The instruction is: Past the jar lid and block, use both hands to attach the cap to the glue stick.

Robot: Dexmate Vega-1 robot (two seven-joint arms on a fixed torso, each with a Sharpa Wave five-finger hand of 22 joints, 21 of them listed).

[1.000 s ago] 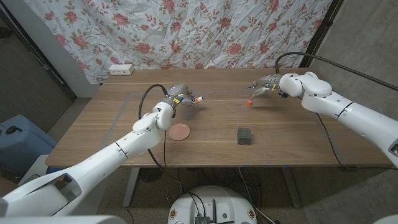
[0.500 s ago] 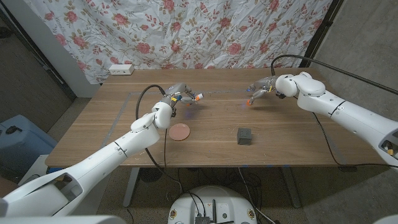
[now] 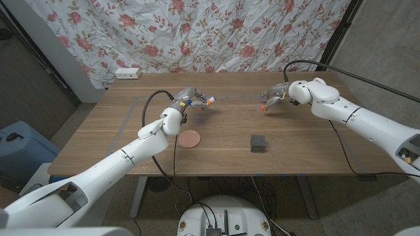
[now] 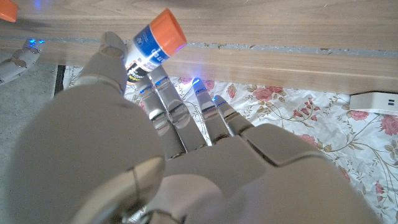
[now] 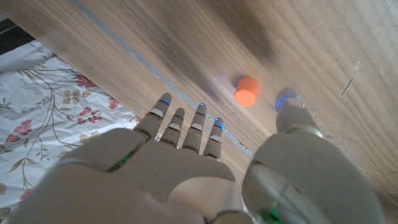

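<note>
My left hand [image 3: 186,98], upper centre-left of the head view, held the glue stick [image 3: 203,101], white end pointing right. Lid [image 3: 190,138] and block [image 3: 258,143] sat lower mid-frame on the table [image 3: 118,141]. Upper right: my right hand [image 3: 274,96] was spread wide, holding nothing, with the cap [image 3: 263,107] on the table just beside its fingertips.

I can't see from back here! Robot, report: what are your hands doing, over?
Left hand holds glue stick. Right hand open, fingers near orange cap, not gripping. Jar lid and block sit nearer, not blocking.
</note>
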